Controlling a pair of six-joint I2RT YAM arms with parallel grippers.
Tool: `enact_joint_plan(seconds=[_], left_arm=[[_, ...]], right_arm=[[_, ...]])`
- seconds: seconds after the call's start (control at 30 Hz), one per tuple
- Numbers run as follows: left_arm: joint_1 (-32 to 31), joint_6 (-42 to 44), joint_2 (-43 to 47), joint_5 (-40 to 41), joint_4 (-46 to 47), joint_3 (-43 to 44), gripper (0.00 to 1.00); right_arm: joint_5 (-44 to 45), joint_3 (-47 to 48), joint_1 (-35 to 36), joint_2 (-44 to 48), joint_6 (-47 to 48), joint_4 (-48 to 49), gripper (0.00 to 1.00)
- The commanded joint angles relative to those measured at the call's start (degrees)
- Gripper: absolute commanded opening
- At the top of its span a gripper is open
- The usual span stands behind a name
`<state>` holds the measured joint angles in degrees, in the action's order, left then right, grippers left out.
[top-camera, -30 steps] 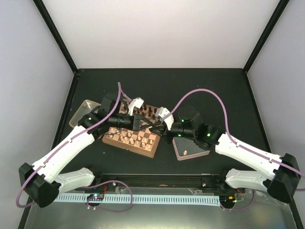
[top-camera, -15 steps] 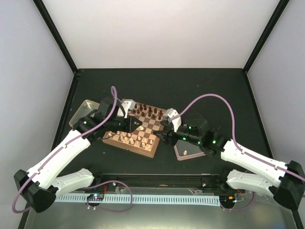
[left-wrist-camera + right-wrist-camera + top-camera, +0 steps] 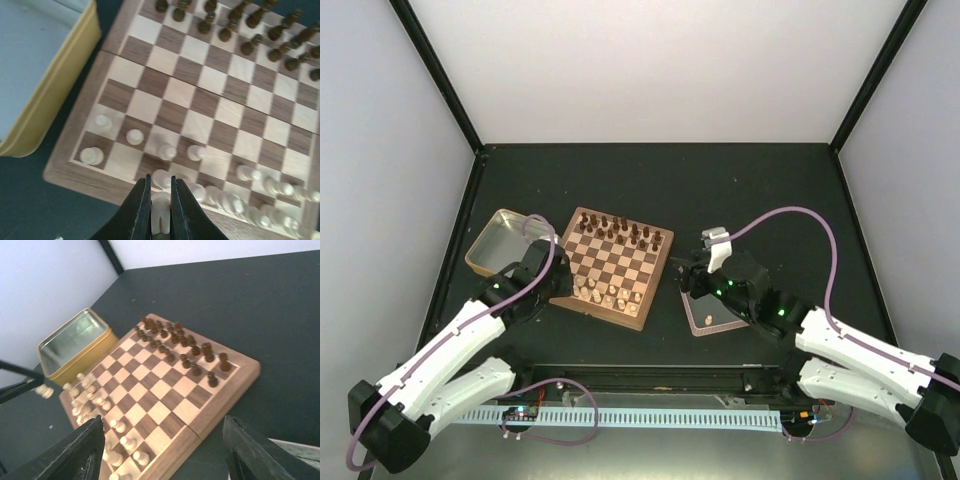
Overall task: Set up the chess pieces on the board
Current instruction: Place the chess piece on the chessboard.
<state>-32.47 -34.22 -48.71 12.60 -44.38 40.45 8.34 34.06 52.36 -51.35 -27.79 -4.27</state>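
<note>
As I watch from overhead, the board (image 3: 620, 262) lies slightly turned on the dark table (image 3: 760, 190), between the yellow-rimmed tin (image 3: 498, 243) and a clear tray (image 3: 720, 322). Pale pieces (image 3: 607, 293) stand in two rows along its near edge, and dark pieces (image 3: 620, 231) line the far edge. My left gripper (image 3: 160, 182) hangs over the board's near left border, its fingers pinched tight on one pale piece (image 3: 160, 216). My right gripper (image 3: 163, 425) hovers just beside the board's right edge, near the tray, fingers spread wide and holding nothing.
</note>
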Motion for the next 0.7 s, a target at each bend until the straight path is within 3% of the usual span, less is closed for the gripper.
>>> enact_joint_plan(seconds=[0.0,0.67], left_arm=[[2.5,-2.6,0.4,4.7,3.2,-1.7,0.02],[8.8,-1.2,-11.6,-0.8,17.0,-9.0,0.02]], right_arm=[[9.7,-2.5,-0.2,2.8,-6.8,-0.7,0.65],[11.1,-4.4,-0.2,4.0,-9.3,-1.8,0.66]])
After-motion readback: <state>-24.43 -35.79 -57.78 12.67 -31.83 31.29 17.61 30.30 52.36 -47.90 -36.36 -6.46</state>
